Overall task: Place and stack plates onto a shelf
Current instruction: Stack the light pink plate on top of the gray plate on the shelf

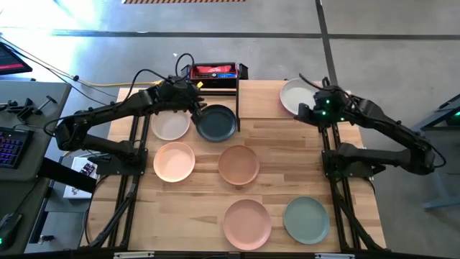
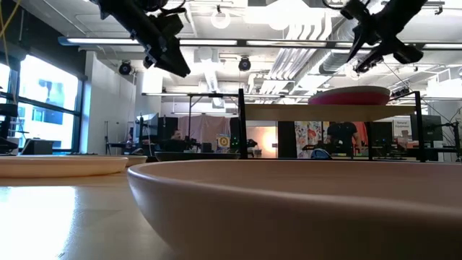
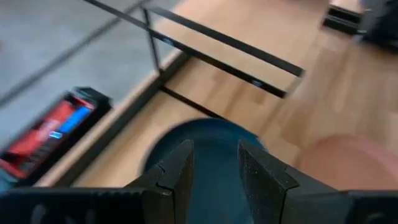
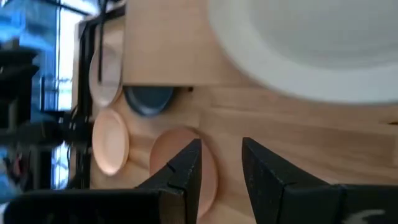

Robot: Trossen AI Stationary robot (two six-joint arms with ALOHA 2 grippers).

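My left gripper [image 1: 198,108] is open and empty, up in the air over the far-left rim of the dark slate plate [image 1: 215,122], which lies flat on the table by the shelf's black post; the left wrist view shows the plate [image 3: 214,127] beyond the fingers [image 3: 216,152]. My right gripper [image 1: 307,112] is open and empty above the light-wood shelf [image 1: 262,101], at the near edge of a pale plate [image 1: 295,96] that lies on it. The low view shows a magenta plate [image 2: 349,96] on the shelf below that gripper [image 2: 382,40].
The cream [image 1: 170,124], peach [image 1: 174,161], tan [image 1: 238,165], salmon [image 1: 247,224] and sage [image 1: 306,219] plates lie flat on the plank table. A red and black box [image 1: 213,71] sits behind the far edge. The shelf's thin black posts [image 1: 237,104] stand beside the dark plate.
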